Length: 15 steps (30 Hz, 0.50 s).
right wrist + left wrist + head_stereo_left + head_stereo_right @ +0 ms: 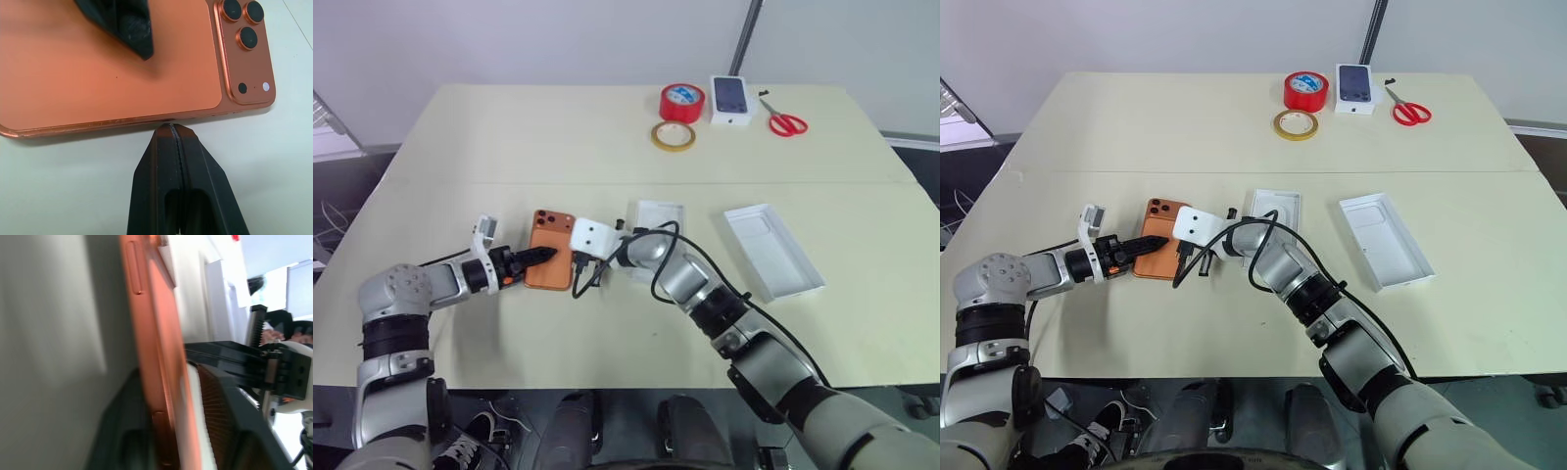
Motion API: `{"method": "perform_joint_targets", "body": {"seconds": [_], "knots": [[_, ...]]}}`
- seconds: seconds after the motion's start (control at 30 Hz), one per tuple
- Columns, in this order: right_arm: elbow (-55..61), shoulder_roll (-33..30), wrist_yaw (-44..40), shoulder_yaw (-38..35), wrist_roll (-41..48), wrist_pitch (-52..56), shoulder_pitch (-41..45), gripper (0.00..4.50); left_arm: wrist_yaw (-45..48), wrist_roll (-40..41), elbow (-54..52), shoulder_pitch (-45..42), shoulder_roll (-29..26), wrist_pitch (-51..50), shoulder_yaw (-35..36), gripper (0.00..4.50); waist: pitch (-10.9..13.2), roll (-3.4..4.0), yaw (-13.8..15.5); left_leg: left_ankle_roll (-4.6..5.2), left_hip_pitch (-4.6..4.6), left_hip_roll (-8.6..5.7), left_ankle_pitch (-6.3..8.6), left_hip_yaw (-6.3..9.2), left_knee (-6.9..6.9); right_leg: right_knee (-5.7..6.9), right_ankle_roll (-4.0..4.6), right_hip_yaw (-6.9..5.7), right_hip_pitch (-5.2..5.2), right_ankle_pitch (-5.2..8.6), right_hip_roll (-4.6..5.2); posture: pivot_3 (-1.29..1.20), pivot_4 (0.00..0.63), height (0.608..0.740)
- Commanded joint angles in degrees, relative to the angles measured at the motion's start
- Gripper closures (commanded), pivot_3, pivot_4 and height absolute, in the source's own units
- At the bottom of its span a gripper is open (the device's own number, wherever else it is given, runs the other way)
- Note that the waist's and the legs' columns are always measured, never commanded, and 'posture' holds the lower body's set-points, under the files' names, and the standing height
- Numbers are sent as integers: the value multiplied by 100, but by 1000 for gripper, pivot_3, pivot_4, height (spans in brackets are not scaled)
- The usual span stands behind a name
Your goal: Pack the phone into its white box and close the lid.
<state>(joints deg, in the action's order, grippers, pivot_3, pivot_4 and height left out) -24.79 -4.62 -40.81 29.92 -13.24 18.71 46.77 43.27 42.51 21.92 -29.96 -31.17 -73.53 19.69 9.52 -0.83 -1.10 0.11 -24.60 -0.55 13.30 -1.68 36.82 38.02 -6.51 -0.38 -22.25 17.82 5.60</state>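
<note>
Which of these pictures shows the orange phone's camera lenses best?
The right wrist view: the phone shows its three lenses up close. Both eye views show them small at the phone's far end; the left wrist view shows its edge.

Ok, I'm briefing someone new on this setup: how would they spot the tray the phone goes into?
Start at the cream table and find the orange phone lying camera side up just left of its middle. Just behind the white wrist of the robot's right arm lies the white box, a shallow tray. The lid, further right, is longer and deeper, and the small box at the far edge bears a dark phone picture.
</note>
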Motion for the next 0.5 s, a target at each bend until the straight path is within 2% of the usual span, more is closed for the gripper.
{"method": "perform_joint_targets", "body": {"seconds": [0.03,0.17,0.23,0.33,0.4,0.47,0.5], "knots": [[201,-20,12,-89,-2,-25,-43,4500,-64,-2,52,103,58,-144,-85,4474,-2,-1,3,0,1,0,0,0,0,0,0,0,3,0,1,0,150,728],[348,-45,-4,-205,92,-128,-63,4500,23,120,23,141,22,-255,-79,4474,-2,-1,-2,1,3,1,1,0,-1,-1,0,1,2,0,1,0,150,728],[786,-29,-188,-473,477,-131,-178,4500,91,234,-86,182,38,-242,11,4474,-2,-2,-2,0,2,0,1,0,-1,-2,0,1,3,0,2,0,150,728],[1702,-60,-867,-1025,1503,652,-392,4500,-21,460,-351,239,214,-242,262,4474,1,-3,-4,0,-5,1,2,0,-3,-4,0,1,2,0,3,0,150,728],[2361,-272,-1357,-1379,2202,1055,-562,3958,-211,633,-702,304,458,-195,460,4500,2,-3,7,4,-25,2,3,1,-3,-3,0,1,1,0,4,0,150,728],[2687,-691,-1503,-1370,2141,914,-736,3236,-368,782,-1026,384,709,-164,594,4500,2,-3,57,7,-26,2,5,2,-1,-4,-1,1,2,0,5,0,150,728],[2794,-1005,-1540,-1288,1941,650,-866,2681,-458,835,-1211,446,838,-173,614,4500,-1,-7,54,9,-27,1,8,3,5,-9,-1,-1,-5,0,8,0,150,728]]}}
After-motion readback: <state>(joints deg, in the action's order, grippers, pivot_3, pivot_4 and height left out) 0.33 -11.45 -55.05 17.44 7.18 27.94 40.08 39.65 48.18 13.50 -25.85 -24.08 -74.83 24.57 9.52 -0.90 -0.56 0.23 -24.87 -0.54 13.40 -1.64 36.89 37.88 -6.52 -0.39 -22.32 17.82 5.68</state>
